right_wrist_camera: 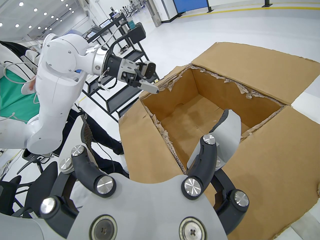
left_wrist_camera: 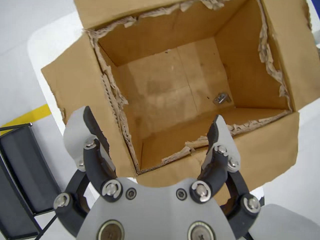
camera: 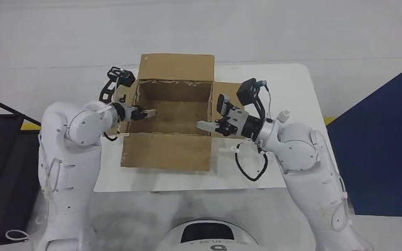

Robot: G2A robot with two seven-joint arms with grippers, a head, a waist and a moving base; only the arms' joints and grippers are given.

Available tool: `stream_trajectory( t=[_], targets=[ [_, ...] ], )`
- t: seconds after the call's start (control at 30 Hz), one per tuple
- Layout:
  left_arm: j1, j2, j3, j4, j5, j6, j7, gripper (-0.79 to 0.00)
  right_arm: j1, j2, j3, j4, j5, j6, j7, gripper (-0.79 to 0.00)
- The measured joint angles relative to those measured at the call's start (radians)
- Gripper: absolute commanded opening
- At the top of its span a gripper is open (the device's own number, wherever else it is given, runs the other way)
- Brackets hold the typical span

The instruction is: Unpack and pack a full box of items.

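An open cardboard box [camera: 166,154] with torn rims stands mid-table, flaps folded out. Its floor [left_wrist_camera: 170,86] is bare except for a small grey metal piece [left_wrist_camera: 221,98] near one wall. My left gripper [camera: 149,114] hovers open over the box's left rim; its fingers [left_wrist_camera: 91,126] hold nothing. My right gripper [camera: 204,125] hangs open just inside the right rim, also holding nothing. The right wrist view shows the box [right_wrist_camera: 262,151], my right gripper [right_wrist_camera: 157,123] above its edge, and the left gripper [right_wrist_camera: 147,84] across at the far rim.
The white table [camera: 289,88] has bare room to the right of and in front of the box. A black metal rack [left_wrist_camera: 17,166] stands off the table's left side. The box flaps [camera: 177,66] stick out on all sides.
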Motion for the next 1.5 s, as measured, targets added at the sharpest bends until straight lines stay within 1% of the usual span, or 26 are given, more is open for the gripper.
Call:
stream_trajectory(
  t=[0.1, 0.27, 0.37, 0.5, 0.67, 0.8, 0.87, 0.93, 1.0, 1.07, 1.17, 1.33, 1.4, 1.5],
  targets=[
    [0.024, 0.004, 0.020, -0.023, -0.040, -0.022, -0.018, 0.000, 0.000, 0.000, 0.000, 0.000, 0.000, 0.000, 0.000, 0.000],
    [0.057, 0.010, 0.058, -0.051, -0.052, -0.018, -0.057, 0.000, 0.000, 0.000, 0.000, 0.000, 0.000, 0.000, 0.000, 0.000],
    [0.069, 0.015, 0.082, -0.040, -0.018, -0.029, -0.043, 0.000, 0.000, 0.000, 0.000, 0.000, 0.000, 0.000, 0.000, 0.000],
    [0.074, 0.019, 0.097, -0.033, -0.071, -0.025, -0.066, 0.000, 0.000, 0.000, 0.000, 0.000, 0.000, 0.000, 0.000, 0.000],
    [0.079, 0.027, 0.090, -0.055, -0.167, -0.016, -0.122, 0.000, 0.000, 0.000, 0.000, 0.000, 0.000, 0.000, 0.000, 0.000],
    [0.086, 0.040, 0.086, -0.056, -0.244, -0.018, -0.126, 0.000, 0.000, 0.000, 0.000, 0.000, 0.000, 0.000, 0.000, 0.000],
    [0.088, 0.052, 0.079, -0.063, -0.286, -0.019, -0.125, 0.000, 0.000, 0.000, 0.000, 0.000, 0.000, 0.000, 0.000, 0.000],
    [0.076, 0.063, 0.048, -0.083, -0.276, -0.003, -0.121, 0.000, 0.000, 0.000, 0.000, 0.000, 0.000, 0.000, 0.000, 0.000],
    [0.066, 0.068, 0.028, -0.087, -0.209, 0.016, -0.084, 0.000, 0.000, 0.000, 0.000, 0.000, 0.000, 0.000, 0.000, 0.000],
    [0.063, 0.069, 0.043, -0.064, -0.136, 0.032, -0.023, 0.000, 0.000, 0.000, 0.000, 0.000, 0.000, 0.000, 0.000, 0.000],
    [0.042, 0.069, 0.080, -0.005, -0.130, 0.035, 0.016, 0.000, 0.000, 0.000, 0.000, 0.000, 0.000, 0.000, 0.000, 0.000],
    [0.012, 0.068, 0.157, 0.077, -0.099, 0.036, 0.029, 0.000, 0.000, 0.000, 0.000, 0.000, 0.000, 0.000, 0.000, 0.000],
    [0.010, 0.068, 0.176, 0.087, -0.099, 0.034, 0.025, 0.000, 0.000, 0.000, 0.000, 0.000, 0.000, 0.000, 0.000, 0.000],
    [0.012, 0.072, 0.198, 0.088, -0.111, 0.016, -0.012, 0.000, 0.000, 0.000, 0.000, 0.000, 0.000, 0.000, 0.000, 0.000]
  ],
)
